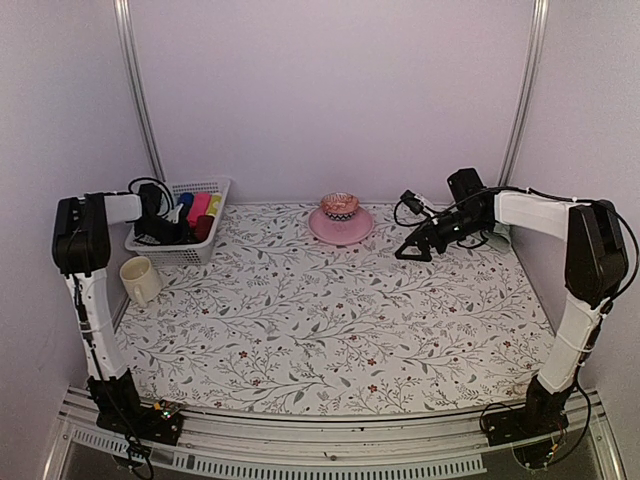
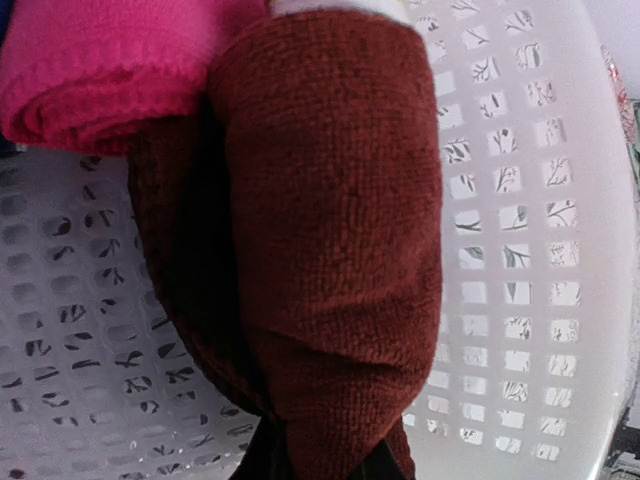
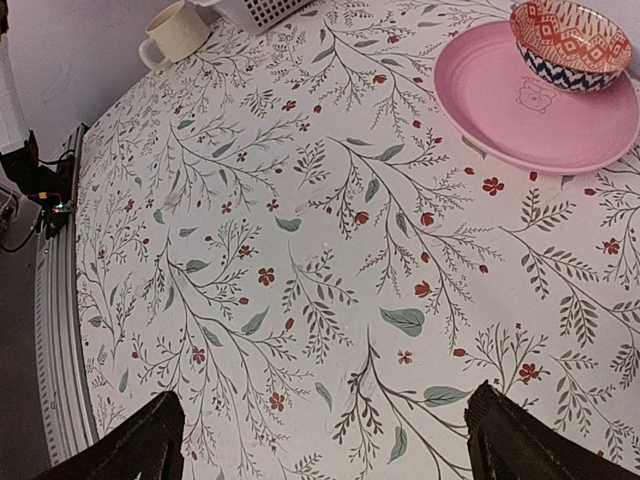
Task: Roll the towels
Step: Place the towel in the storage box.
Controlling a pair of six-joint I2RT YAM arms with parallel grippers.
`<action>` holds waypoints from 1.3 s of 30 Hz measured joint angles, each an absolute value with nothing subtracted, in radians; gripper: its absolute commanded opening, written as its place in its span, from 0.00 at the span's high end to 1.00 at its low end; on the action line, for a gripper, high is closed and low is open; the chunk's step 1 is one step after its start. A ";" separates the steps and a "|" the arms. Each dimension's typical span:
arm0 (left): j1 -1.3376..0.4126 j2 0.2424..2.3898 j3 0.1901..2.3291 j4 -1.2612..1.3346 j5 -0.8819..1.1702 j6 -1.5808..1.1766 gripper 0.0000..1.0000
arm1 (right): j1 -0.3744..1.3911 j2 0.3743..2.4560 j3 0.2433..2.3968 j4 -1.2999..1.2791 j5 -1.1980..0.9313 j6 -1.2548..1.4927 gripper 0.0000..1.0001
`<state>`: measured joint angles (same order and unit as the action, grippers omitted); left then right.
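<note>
The dark red-brown towel [image 2: 330, 230] lies in the white basket [image 2: 520, 300], directly ahead of the left jaws; it is a thick, nappy terry bundle, folded lengthwise into a fat rounded roll, and its near end narrows to a pinch where the left jaws clench it; only two dark slivers of those jaws show at the bottom edge of the wrist view, the rest being hidden behind the cloth. Its far end shows just inside the top edge of the frame. Beyond the left jaws and to one side, touching the dark towel, lies a bright pink towel [image 2: 100, 70], rolled, of looped weave and partly out of frame. The basket is glossy plastic with a lattice of small square holes; the floral cover shows through them. From above, further coloured cloths in the basket are blue and yellow.

The right jaws stand released and spread wide, holding nothing, above the floral table cover [image 3: 300, 250]; ahead of them sits a smooth pink plate [image 3: 500, 110] carrying a patterned bowl [image 3: 570, 40], both clipped by the frame; far ahead stands a cream mug [image 3: 175, 32].
</note>
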<state>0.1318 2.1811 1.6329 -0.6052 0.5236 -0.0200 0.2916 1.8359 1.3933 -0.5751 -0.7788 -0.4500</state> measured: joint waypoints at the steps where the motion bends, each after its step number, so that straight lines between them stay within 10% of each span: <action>1: 0.133 2.191 1.628 -0.596 0.538 -0.025 1.00 | 0.292 1.836 1.393 -0.575 -0.779 -0.450 0.01; 22: 0.160 2.153 1.569 -0.572 0.591 -0.067 0.34 | 0.292 1.837 1.393 -0.575 -0.779 -0.450 0.01; 32: 0.164 2.103 1.586 -0.588 0.515 -0.064 0.32 | 0.292 1.847 1.393 -0.575 -0.779 -0.450 0.01; 39: 0.146 2.103 1.656 -0.574 0.503 -0.079 0.67 | 0.295 1.855 1.393 -0.575 -0.776 -0.450 0.01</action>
